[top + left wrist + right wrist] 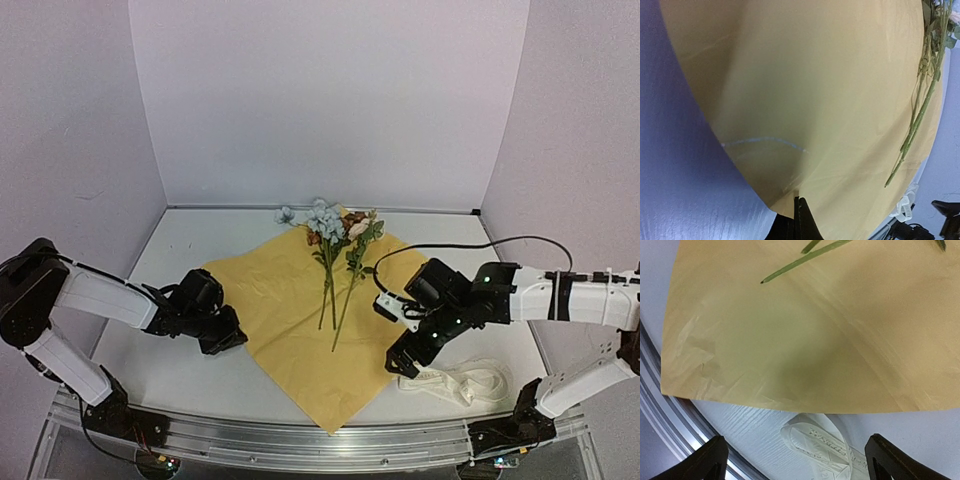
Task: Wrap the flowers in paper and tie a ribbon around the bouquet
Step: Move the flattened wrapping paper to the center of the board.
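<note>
Our left gripper (236, 340) pinches the paper (280, 295) at its left edge. The flowers (335, 245) lie near the middle, stems toward the table (190, 250) near edge. Our right gripper (397, 362) gapes open.

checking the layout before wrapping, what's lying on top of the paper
The flowers lie on the paper, stems across its middle, blooms over its far corner. The ribbon lies off it, on the table. Anything beneath the sheet is covered and cannot be seen.
</note>
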